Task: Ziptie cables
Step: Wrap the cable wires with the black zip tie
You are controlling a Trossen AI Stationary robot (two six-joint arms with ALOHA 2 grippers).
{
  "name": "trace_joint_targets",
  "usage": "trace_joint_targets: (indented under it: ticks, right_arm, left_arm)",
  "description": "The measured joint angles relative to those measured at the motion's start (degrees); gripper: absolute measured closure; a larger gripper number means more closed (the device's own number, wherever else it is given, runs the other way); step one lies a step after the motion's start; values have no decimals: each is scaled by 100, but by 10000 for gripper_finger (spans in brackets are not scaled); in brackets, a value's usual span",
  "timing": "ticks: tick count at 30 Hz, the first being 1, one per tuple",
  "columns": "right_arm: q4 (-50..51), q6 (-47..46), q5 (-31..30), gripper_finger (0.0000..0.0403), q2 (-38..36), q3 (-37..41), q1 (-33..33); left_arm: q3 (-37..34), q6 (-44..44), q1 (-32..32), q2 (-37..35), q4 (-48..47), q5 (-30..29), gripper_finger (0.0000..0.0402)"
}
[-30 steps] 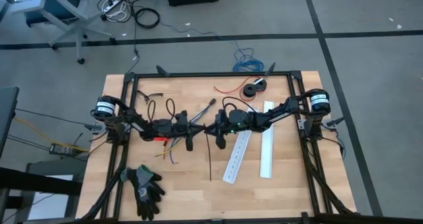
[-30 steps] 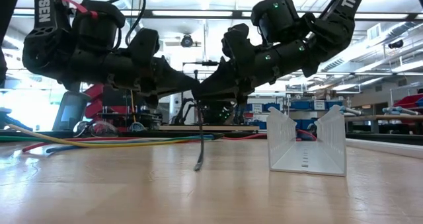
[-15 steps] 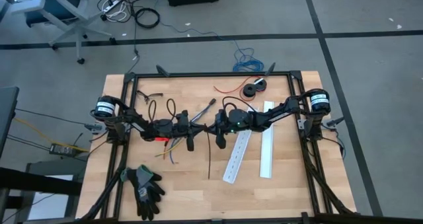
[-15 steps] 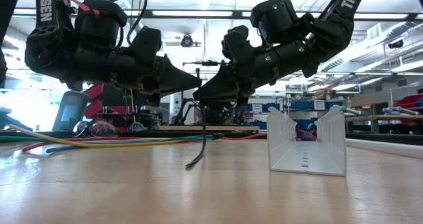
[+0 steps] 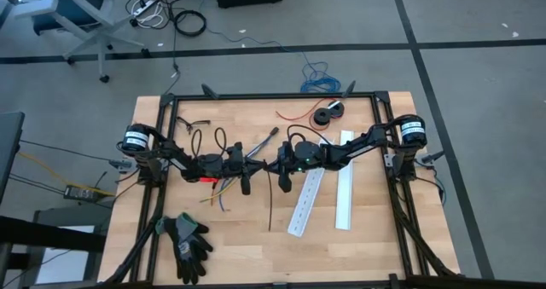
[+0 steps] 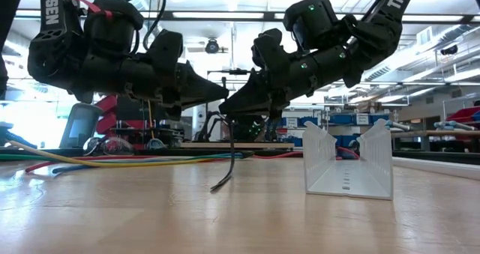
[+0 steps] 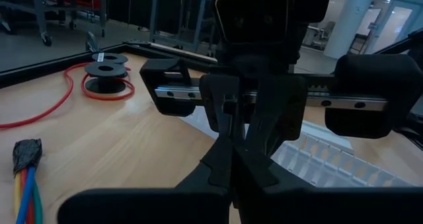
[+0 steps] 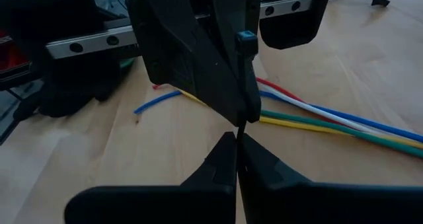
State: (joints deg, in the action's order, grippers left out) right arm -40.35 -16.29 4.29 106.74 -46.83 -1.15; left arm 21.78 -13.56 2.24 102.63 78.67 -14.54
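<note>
The cables point(image 5: 219, 192) lie on the wooden table under my left arm, coloured wires spread flat point(image 8: 317, 115), their dark taped end point(image 7: 26, 154) resting on the wood. No gripper touches them. A black ziptie point(image 6: 229, 150) hangs between my two grippers at mid-table. My left gripper point(image 5: 258, 163) and my right gripper point(image 5: 270, 164) point level at each other, tip to tip, both shut on the ziptie. Its head point(image 8: 246, 39) stands above the left fingers. My left gripper pinches the ziptie's strap just below the head point(image 8: 243, 85), fingers level, coming from the table's left. My right gripper pinches the same strap point(image 8: 238, 126) between its fingertips, slanting slightly down from the table's right. The tail hangs below and its curled tip point(image 6: 215, 186) touches the table.
A white slotted channel and a plain white strip lie right of centre; one point(image 6: 347, 164) stands near the tail. Black gloves point(image 5: 186, 242) lie at the near left. A red wire with a black spool point(image 5: 327, 114) sits at the far edge, and a blue coil point(image 5: 317, 74) lies on the floor.
My right gripper's fingers have shut on the ziptie strap. The hanging tail has swung: its lower tip moved toward the table's left and now bends along the wood, while the upper part stayed between the grippers.
</note>
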Motion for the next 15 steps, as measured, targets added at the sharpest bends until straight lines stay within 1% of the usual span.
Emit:
trace_joint_targets:
  ticks: [15]
  right_arm:
    - [139, -55, 22, 403, -2, 2, 30]
  left_arm:
    - [7, 133, -2, 2, 136, -29, 389]
